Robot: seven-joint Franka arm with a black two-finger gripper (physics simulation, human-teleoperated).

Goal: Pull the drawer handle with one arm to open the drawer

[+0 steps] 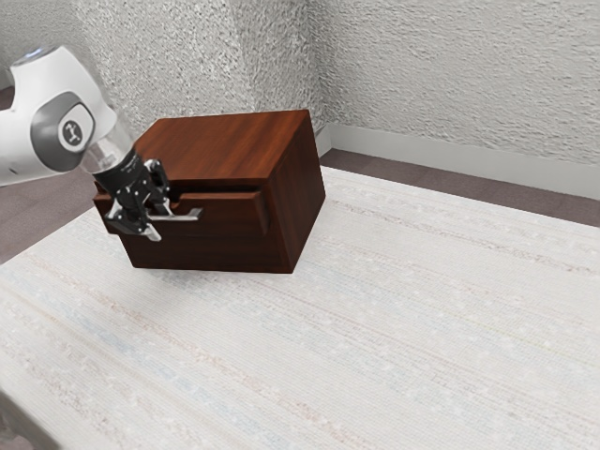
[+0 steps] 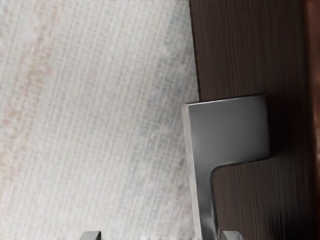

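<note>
With the gripper (image 1: 148,223) at the frame's left centre standing wide around the metal handle (image 1: 183,215) of the wooden drawer (image 1: 220,230), centre the bar in the opening, close firmly, then pull straight outward.

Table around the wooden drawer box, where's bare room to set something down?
The table lies bare from the drawer box toward the exterior view's right and across the near stretch. Crowded only at the box's front, where the gripper sits at the metal handle.
</note>
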